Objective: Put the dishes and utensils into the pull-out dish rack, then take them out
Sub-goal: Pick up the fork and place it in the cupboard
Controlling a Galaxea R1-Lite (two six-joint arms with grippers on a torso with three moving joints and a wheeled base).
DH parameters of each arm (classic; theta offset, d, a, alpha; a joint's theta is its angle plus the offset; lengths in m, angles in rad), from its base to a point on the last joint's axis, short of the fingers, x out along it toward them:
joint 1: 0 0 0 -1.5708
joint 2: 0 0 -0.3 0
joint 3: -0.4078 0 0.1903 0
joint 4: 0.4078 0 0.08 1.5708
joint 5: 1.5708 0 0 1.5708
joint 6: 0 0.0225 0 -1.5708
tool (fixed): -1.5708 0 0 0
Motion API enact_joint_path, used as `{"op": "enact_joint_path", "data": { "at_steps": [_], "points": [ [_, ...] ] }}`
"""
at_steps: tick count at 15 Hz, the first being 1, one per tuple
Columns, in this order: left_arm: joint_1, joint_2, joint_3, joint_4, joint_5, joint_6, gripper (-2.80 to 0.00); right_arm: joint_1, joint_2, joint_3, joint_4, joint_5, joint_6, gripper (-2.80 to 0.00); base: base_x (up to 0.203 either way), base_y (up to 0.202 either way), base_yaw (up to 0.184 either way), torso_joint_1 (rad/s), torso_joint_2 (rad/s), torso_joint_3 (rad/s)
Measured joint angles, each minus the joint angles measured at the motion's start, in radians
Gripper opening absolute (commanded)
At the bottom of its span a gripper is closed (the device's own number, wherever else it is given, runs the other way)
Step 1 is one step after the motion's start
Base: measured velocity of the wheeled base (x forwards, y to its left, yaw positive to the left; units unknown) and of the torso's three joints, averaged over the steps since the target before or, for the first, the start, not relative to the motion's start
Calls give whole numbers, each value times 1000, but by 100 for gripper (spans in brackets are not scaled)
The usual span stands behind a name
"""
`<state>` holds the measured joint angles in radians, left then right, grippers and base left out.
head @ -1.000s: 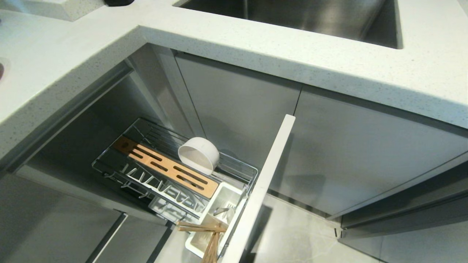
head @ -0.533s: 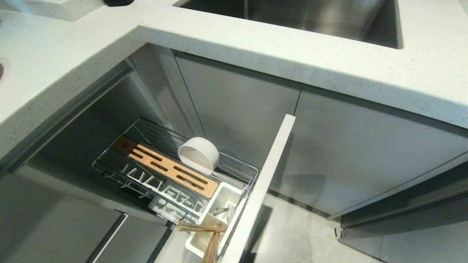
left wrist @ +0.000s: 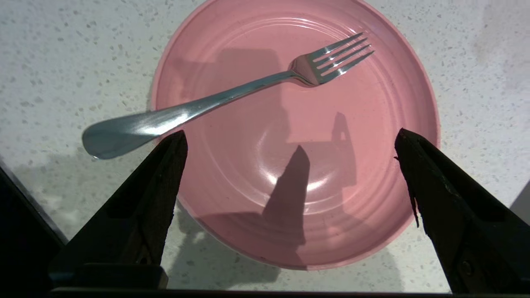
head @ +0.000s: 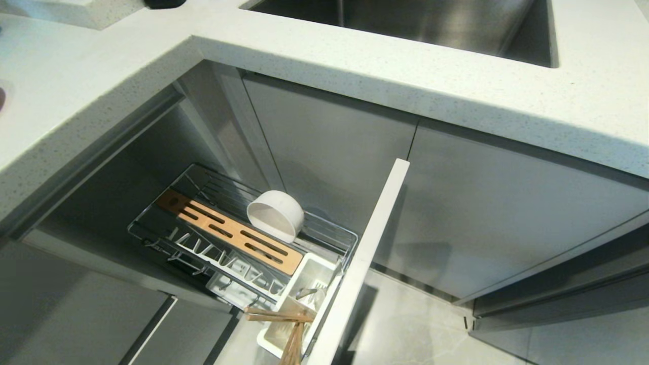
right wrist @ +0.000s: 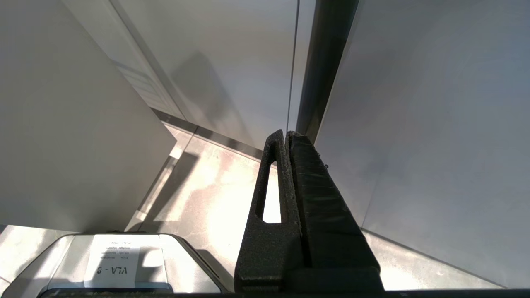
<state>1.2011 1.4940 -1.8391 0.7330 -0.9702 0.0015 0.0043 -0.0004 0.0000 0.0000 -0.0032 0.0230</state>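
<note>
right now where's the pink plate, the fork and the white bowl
pink plate (left wrist: pixel 343 174), left wrist view, bare inner surface
fork (left wrist: pixel 232 94), left wrist view, middle of handle
white bowl (head: pixel 281 210), head view, outer wall

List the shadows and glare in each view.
Left wrist view: the left gripper fingers cast dark shadows across the pink plate; glare streaks the fork. Right wrist view: bright glare on the floor. Head view: the front panel shadows the floor.
</note>
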Motion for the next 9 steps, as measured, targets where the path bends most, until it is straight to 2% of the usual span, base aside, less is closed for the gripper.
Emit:
{"op": "enact_joint_path", "data": {
  "at_steps": [2, 3, 7, 9],
  "points": [
    [-13, 0, 2, -2, 17, -103, 0, 0, 0, 0, 0, 0, 0, -280, 0, 0, 0, 0, 0, 0],
    [-27, -2, 2, -2, 49, -172, 0, 0, 0, 0, 0, 0, 0, -280, 0, 0, 0, 0, 0, 0],
    [-110, -12, -17, -2, 257, -449, 0, 0, 0, 0, 0, 0, 0, -280, 0, 0, 0, 0, 0, 0],
    [-150, -22, -45, -2, 355, -565, 0, 0, 0, 0, 0, 0, 0, -280, 0, 0, 0, 0, 0, 0]
  ]
}}
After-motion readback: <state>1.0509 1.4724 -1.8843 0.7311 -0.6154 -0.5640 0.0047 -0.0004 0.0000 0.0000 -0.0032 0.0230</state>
